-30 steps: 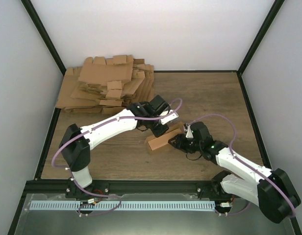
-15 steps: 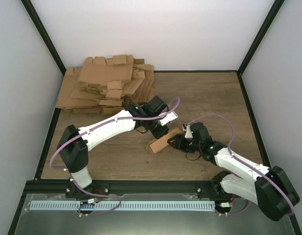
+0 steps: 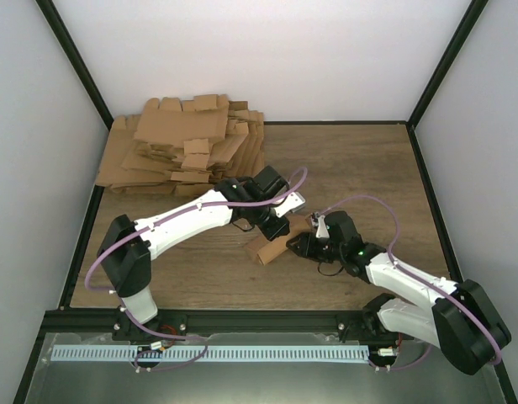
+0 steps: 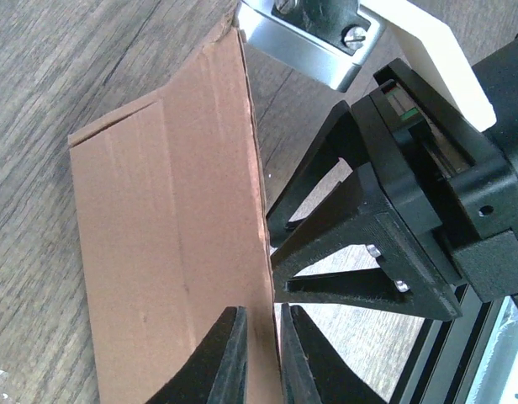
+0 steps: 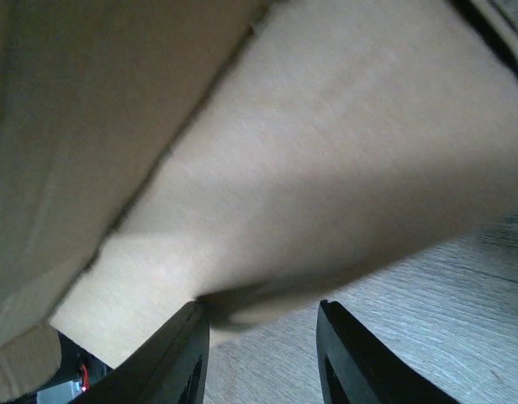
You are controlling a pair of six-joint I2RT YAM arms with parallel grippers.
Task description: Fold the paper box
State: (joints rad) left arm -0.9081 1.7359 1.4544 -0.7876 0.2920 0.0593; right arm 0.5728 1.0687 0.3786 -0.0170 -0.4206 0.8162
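The paper box [image 3: 268,249] is a brown cardboard piece, partly folded, lying mid-table between both grippers. In the left wrist view the paper box [image 4: 166,244] stands as a wide panel, and my left gripper [image 4: 261,353] is slightly open around its right edge. My left gripper [image 3: 277,227] sits over the box's far end. My right gripper [image 3: 299,246] is at the box's right side, and its black fingers [image 4: 343,227] show just beyond the panel's edge. In the right wrist view the box [image 5: 326,168] fills the frame and my right gripper [image 5: 263,337] is open under its lower edge.
A big pile of flat brown cardboard blanks [image 3: 187,147] lies at the back left of the wooden table [image 3: 368,168]. White walls with black frame posts enclose the table on three sides. A metal rail runs along the near edge.
My left gripper has shifted slightly nearer over the box. The box has turned a little and shows less of its length. My right gripper has barely moved.
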